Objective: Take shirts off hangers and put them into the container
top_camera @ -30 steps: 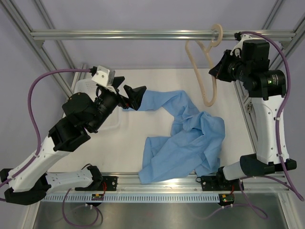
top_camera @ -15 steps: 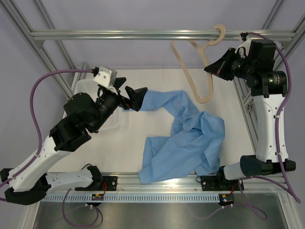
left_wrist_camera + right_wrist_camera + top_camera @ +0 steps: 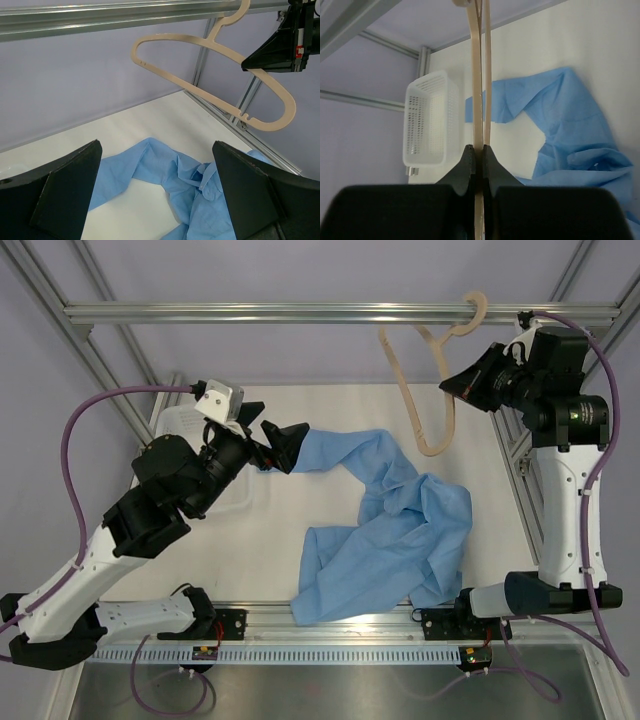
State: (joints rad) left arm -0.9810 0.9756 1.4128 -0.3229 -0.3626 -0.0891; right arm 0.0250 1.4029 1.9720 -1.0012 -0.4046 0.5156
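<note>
The light blue shirt (image 3: 390,530) lies crumpled on the worktop (image 3: 290,505) beside the white basket (image 3: 427,120), off the cream hanger (image 3: 477,75) (the right gripper (image 3: 478,150) pinches that between its jaws). The binning step looks next: the left gripper (image 3: 278,440), jaws spread high above the table, should go down to the sleeve nearest the basket, close and carry it in.

Shirt (image 3: 385,530): on the table (image 3: 330,410), centre to lower right of the top view; one sleeve runs up-left towards the left gripper (image 3: 283,445).
Hanger (image 3: 476,75): upper right, hooked over the rail (image 3: 250,312), between the right gripper (image 3: 450,388) fingers.
Container (image 3: 427,120): left, on the table, apart from the shirt.
</note>
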